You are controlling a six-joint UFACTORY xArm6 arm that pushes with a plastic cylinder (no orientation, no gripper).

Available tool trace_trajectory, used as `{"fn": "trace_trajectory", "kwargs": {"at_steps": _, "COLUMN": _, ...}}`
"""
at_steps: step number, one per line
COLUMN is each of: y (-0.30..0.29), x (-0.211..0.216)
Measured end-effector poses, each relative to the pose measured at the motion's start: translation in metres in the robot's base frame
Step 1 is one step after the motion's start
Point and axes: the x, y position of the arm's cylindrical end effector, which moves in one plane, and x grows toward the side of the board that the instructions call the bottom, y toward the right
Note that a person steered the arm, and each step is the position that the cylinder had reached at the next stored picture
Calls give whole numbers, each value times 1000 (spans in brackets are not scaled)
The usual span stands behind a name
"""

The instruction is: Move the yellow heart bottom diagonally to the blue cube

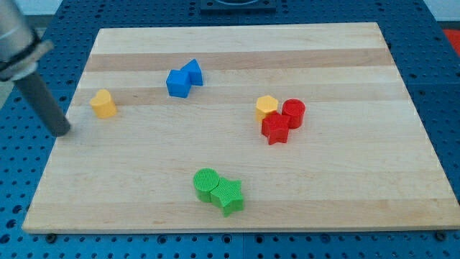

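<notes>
A pale wooden board (pixel 237 65) is seen lying on a blue perforated table (pixel 438 57). The dark rod's lower end, my tip (pixel 62 132), is placed at the board's left edge, just beside and slightly below the yellow heart-shaped block (pixel 103 103), without touching it; nothing is held by the rod, since it has no jaws to open or shut. The yellow heart is found near the view's left, well apart from the blue cube (pixel 177 83), which is touched by a second blue block (pixel 192 72) of unclear shape. Right of centre, a yellow hexagonal block (pixel 267 108), a red cylinder (pixel 294 113) and a red star-shaped block (pixel 275 129) are clustered together. Near the view's bottom, a green cylinder (pixel 206 184) and a green star-shaped block (pixel 229 196) are pressed together.
</notes>
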Motion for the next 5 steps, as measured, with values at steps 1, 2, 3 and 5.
{"fn": "trace_trajectory", "kwargs": {"at_steps": 1, "y": 0, "x": -5}}
{"fn": "trace_trajectory", "kwargs": {"at_steps": 2, "y": 1, "x": -44}}
{"fn": "trace_trajectory", "kwargs": {"at_steps": 3, "y": 22, "x": -57}}
{"fn": "trace_trajectory", "kwargs": {"at_steps": 5, "y": 149, "x": -57}}
